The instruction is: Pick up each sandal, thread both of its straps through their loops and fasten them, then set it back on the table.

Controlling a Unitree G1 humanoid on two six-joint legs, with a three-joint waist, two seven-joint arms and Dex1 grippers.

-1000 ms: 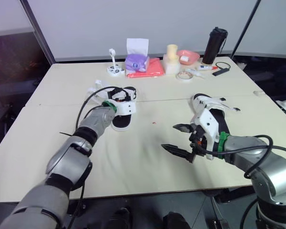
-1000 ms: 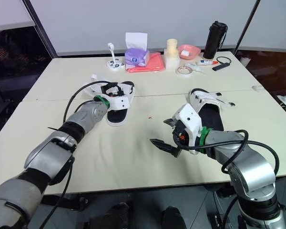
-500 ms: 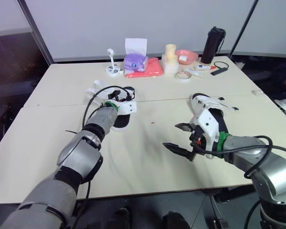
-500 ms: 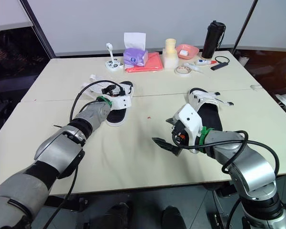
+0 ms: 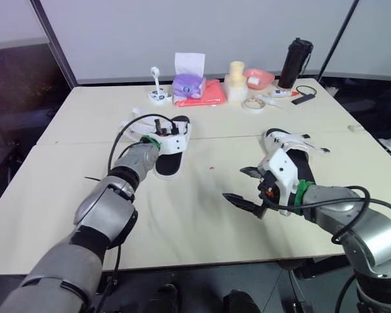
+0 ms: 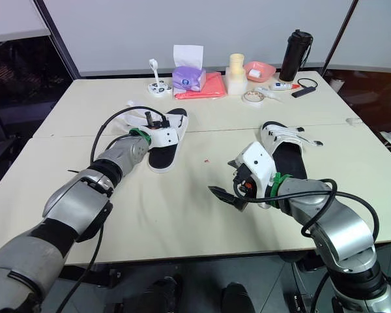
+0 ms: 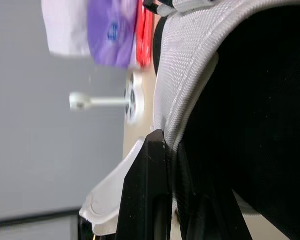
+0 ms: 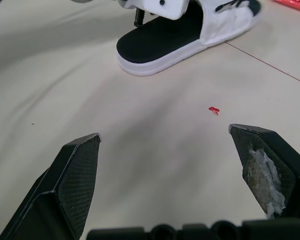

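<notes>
— Since the left arm was last looked at, what has been altered?

— The left end effector (image 5: 160,129) has been kept at the same spot over the left sandal (image 5: 169,160), and has been closed on the white mesh strap (image 7: 190,65). Its fingers are seen almost closed, with the strap's edge pinched between them. The sole is judged to be resting on the desk (image 5: 182,218) yet, so the pick-up is not counted as done.

— And the other side?

— The right end effector (image 5: 233,184) has been kept where it was, spread wide with nothing held, hovering over bare desk just near-left of the right sandal (image 6: 285,147). No threading is judged to have been started on either sandal.

— How much room is left?

— Open desk is found between the two sandals and toward the near edge, so a lift can be made there freely. The tissue pack (image 5: 188,85) and red cloth (image 5: 205,94) are ranged along the far edge, well apart from the left sandal. The black cable (image 5: 119,140) looped beside the left wrist should be watched, since it could be caught on the strap as the sandal is raised. The right sandal is set nearer the right edge, though not close to it.
</notes>
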